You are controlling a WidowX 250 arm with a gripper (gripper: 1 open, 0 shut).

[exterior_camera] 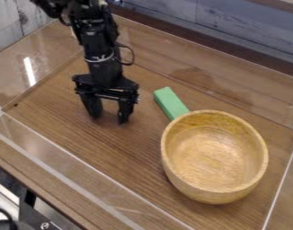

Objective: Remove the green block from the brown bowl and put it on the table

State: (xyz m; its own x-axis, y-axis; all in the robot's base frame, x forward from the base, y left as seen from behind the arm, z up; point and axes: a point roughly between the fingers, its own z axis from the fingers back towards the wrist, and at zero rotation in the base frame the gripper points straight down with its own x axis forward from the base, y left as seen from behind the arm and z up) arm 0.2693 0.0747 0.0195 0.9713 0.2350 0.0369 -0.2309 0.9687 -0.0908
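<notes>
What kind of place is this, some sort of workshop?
Probably a robot test bench in a lab: a wooden table fenced by low clear walls, one black arm with an open gripper, and simple props, a green block and a wooden bowl.

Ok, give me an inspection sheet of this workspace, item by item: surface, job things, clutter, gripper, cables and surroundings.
Surface: medium-brown wood-grain table, low clear acrylic walls at its edges.
Job's things: small flat bright green block lies on the table, just outside the rim of the round light tan wooden bowl; the bowl is empty.
Clutter: nothing seen.
Grippers: black gripper points down, jaws open and empty, to the left of the block in the picture.
Cables: a dark cable runs along the arm.
Surroundings: grey panelled wall behind; details unclear.
</notes>
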